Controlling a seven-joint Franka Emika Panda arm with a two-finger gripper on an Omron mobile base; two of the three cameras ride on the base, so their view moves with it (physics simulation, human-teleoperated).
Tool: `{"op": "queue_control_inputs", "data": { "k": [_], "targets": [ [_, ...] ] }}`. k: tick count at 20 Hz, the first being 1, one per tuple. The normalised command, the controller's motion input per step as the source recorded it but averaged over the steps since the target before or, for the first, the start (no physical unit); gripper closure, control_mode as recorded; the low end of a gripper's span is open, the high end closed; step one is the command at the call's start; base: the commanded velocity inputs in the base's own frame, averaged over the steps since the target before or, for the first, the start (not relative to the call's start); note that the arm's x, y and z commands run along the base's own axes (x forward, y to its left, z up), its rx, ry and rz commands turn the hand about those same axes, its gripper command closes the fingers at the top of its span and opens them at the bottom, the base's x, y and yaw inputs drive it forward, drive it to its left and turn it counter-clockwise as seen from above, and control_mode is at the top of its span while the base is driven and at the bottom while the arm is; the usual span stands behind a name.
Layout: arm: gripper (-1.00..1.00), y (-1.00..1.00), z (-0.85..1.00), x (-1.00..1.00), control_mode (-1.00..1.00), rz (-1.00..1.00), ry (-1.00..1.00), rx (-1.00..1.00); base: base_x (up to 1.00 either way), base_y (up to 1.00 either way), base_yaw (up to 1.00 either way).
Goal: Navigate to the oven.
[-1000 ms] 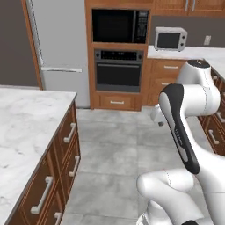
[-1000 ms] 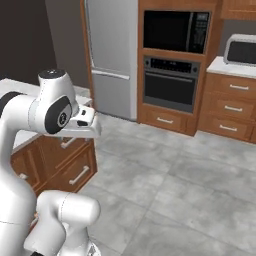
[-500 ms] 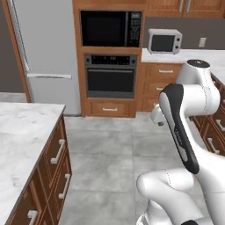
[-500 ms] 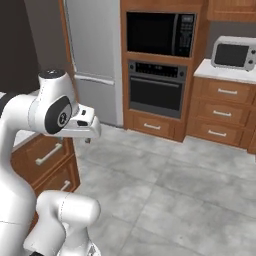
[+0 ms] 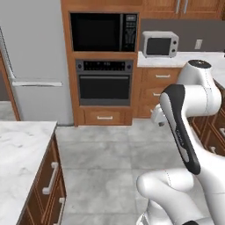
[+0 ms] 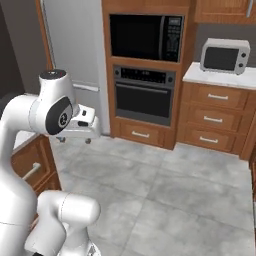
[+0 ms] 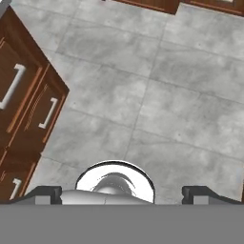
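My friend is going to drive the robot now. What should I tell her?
Gripper: its tips stand wide apart, nothing between them, pointing down at the grey floor tiles.
Oven: straight ahead in the wood wall column, below the built-in black microwave, door shut. The fridge stands left of it, and the small silver microwave sits on the counter to its right.
Done: the base faces the oven.
Left: cross the open floor until it is close in front.
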Motion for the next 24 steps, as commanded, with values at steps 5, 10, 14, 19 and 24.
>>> {"op": "queue_control_inputs", "data": {
  "k": [5, 10, 14, 19, 24],
  "targets": [
    [-1.00, 0.00, 0.00, 0.00, 1.00, 0.00, 0.00, 0.00, 0.81, 0.66, -0.20],
    [-1.00, 0.00, 0.00, 0.00, 1.00, 0.00, 0.00, 0.00, 0.82, 0.81, -0.17],
    [-1.00, 0.00, 0.00, 0.00, 1.00, 0.00, 0.00, 0.00, 1.00, 0.46, -0.23],
    [-1.00, 0.00, 0.00, 0.00, 1.00, 0.00, 0.00, 0.00, 1.00, 0.06, -0.29],
    [-1.00, 0.00, 0.00, 0.00, 1.00, 0.00, 0.00, 0.00, 1.00, -0.01, -0.30]
  ]
}}
